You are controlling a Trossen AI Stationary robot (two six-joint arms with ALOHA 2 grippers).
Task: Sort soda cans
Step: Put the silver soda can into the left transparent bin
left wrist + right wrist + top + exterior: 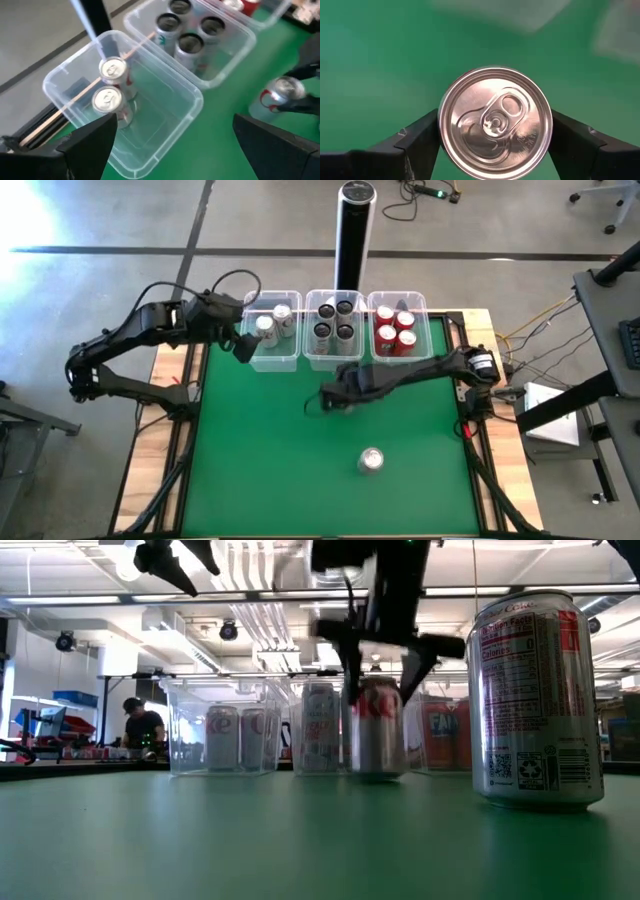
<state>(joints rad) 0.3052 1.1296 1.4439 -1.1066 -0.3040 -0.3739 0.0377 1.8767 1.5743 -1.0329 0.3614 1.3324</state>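
Right tool (pixel 495 145) straddling a silver-white metal soda can (pixel 495 122)!
Fingers flank both sides, seemingly gripping it, on the green tabletop (pixel 270 470) near the middle clear bin (pixel 335 358); left tool (pixel 175 150) gapes wide.

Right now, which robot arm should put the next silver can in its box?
The right arm, probably. Its right gripper already has a silver can between its fingers, near the bins. The left gripper hangs open and empty over the left bin, which holds two silver cans.

Green table (pixel 280 470), red cans (pixel 396 330), clear bins (pixel 275 358).
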